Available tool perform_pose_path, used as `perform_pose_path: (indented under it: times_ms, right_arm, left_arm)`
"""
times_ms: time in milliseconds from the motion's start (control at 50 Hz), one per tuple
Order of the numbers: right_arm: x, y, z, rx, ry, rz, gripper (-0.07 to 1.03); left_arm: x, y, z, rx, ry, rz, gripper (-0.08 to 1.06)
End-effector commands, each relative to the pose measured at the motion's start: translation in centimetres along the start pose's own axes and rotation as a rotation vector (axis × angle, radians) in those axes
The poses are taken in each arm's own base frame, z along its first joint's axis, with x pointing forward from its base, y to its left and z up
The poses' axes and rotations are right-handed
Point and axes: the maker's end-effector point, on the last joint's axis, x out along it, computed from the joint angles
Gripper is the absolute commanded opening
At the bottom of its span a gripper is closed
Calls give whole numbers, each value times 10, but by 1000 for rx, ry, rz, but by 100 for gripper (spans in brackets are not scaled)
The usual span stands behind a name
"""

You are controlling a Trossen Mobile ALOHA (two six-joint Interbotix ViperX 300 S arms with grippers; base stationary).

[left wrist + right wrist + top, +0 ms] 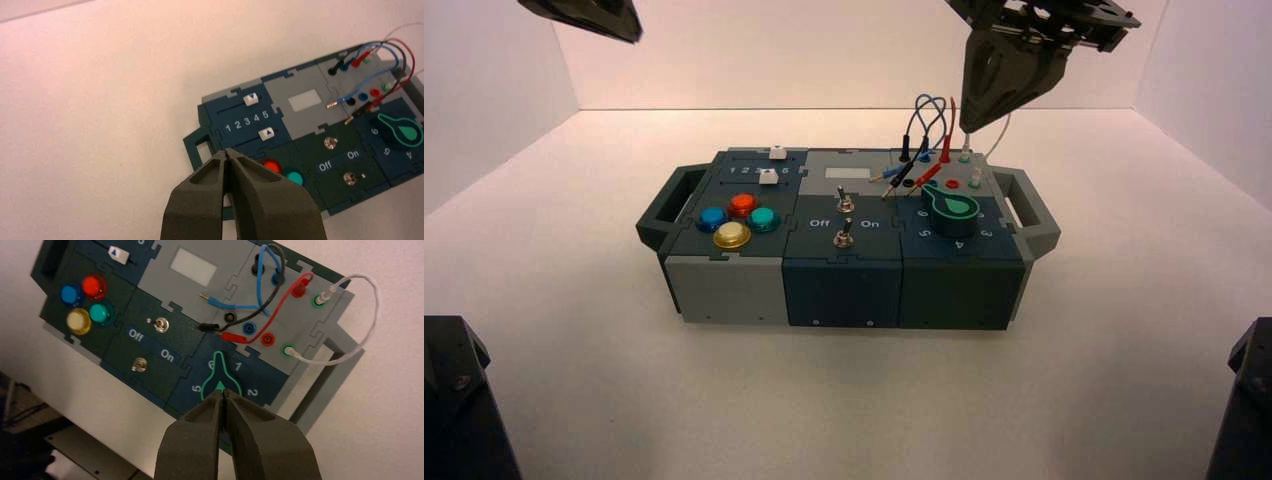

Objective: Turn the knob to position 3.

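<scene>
High view, near to far. Right of centre on the box, the green-topped knob (952, 211) has its pointer between 6 (211, 364) and 1 (238, 366) (right wrist view); the 3 (987, 233) lies at its right, so the whole turn appears to remain. Upper right, the right gripper (969, 128), tips pressed together, grips nothing. Upper left, the left gripper (634, 38) moves, closed and empty.

Pale tabletop (584, 380), plain whitish back wall (774, 60), pale side walls left (494, 100) and right (1214, 100)
</scene>
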Motion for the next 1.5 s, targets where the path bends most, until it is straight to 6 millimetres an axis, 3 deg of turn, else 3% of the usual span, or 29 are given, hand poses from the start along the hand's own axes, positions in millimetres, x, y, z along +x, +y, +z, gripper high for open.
perform_pose_path:
  times_ms: [20, 240, 600, 760, 1000, 1300, 1500]
  right_arm:
    - [-7, 6, 11, 3, -34, 16, -2]
    - [-5, 5, 8, 0, -24, 10, -2]
    - [-1, -9, 0, -24, -2, -36, -2]
    - [0, -22, -8, 0, 10, -59, -2]
    - [-19, -37, -7, 43, -53, -81, -2]
    - [-42, -45, -9, 53, -74, -101, -2]
    - [-45, -48, -15, 37, -76, -118, -2]
  left_arm:
    - [0, -6, 14, 14, -9, -15, -3]
    - [8, -29, 16, 73, 35, -66, -3]
    - [33, -112, 8, 243, 153, -225, -3]
    - [46, -126, 3, 264, 206, -235, -3]
    - [67, -151, -5, 322, 271, -255, -3]
    - [94, -175, -12, 370, 330, -265, -3]
    - [107, -187, -9, 389, 338, -270, -3]
